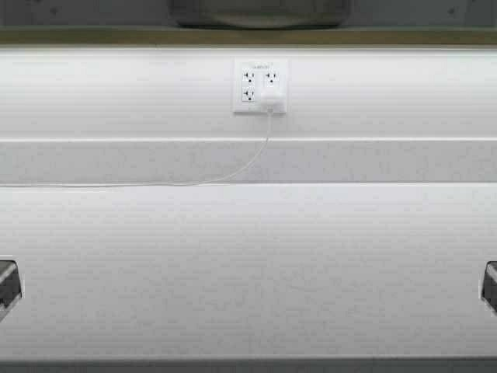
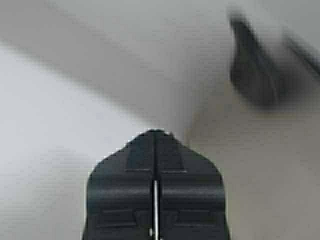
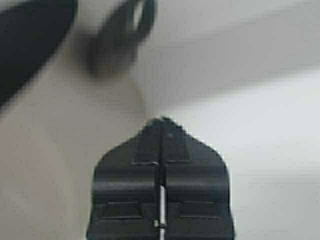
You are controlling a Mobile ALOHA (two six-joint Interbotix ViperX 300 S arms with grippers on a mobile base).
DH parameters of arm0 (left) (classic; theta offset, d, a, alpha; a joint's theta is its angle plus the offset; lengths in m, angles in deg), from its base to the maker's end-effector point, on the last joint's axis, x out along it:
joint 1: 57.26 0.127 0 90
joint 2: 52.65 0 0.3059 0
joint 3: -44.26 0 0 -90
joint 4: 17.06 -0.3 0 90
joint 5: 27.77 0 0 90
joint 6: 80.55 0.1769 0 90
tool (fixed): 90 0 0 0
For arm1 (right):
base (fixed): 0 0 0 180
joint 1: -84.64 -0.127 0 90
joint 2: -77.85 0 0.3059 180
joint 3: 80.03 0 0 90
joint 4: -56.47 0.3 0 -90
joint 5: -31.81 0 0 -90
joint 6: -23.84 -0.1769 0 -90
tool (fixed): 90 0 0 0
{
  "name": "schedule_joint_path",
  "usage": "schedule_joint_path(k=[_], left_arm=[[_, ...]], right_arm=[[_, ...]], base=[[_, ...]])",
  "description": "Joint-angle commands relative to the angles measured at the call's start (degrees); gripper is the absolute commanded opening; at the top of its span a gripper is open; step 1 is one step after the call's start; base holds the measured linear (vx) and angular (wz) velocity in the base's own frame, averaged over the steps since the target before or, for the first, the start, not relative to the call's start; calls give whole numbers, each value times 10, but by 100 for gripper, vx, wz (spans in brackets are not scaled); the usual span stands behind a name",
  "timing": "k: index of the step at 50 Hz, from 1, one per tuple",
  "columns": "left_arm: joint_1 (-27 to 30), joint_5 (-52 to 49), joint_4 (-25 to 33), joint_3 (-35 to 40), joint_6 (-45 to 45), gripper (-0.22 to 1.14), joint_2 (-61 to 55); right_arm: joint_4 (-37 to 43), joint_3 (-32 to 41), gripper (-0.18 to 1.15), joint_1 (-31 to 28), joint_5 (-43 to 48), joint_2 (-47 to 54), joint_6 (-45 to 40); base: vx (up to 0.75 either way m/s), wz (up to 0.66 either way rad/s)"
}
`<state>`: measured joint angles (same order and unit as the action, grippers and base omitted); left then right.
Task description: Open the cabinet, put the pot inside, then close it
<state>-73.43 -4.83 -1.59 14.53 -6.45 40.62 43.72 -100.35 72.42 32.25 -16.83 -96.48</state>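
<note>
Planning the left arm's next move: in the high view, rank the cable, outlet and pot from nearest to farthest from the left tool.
From the left tool, low at the left edge:
1. Cable, along the back of the counter, left side.
2. Outlet, centre, farther back.
3. Pot, above the outlet, top centre.

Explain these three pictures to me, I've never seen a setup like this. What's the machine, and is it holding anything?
It is a two-armed robot on wheels. The wide picture comes from a camera above its arms, facing a white counter below a wall outlet with a thin white cord plugged in. The other two pictures come from a camera on each wrist. They show the left gripper and the right gripper, both shut and holding nothing.
</note>
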Motion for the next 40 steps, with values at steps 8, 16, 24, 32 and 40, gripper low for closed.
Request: schedule_joint_path(k=[8,16,24,32,40], left_arm=[[-34,-51,-2,-29,105,4,54],[-34,-67,-3,-41,110,4,76],[-37,-111,-4,-43,116,4,102],[-37,-138,-5,-45,149,4,125],[-41,-159,-5,-47,168,4,148]], right_arm=[[3,-62,8,-45,4,-34,19],[3,-77,8,-53,-3,-52,20],[2,-82,8,-57,-40,-62,30],[-3,-83,8,-57,-54,-76,41],[-3,-90,8,-57,-66,-106,50]], base=[[-2,1],[-5,0],[-10,0],[-17,1],[-23,1]])
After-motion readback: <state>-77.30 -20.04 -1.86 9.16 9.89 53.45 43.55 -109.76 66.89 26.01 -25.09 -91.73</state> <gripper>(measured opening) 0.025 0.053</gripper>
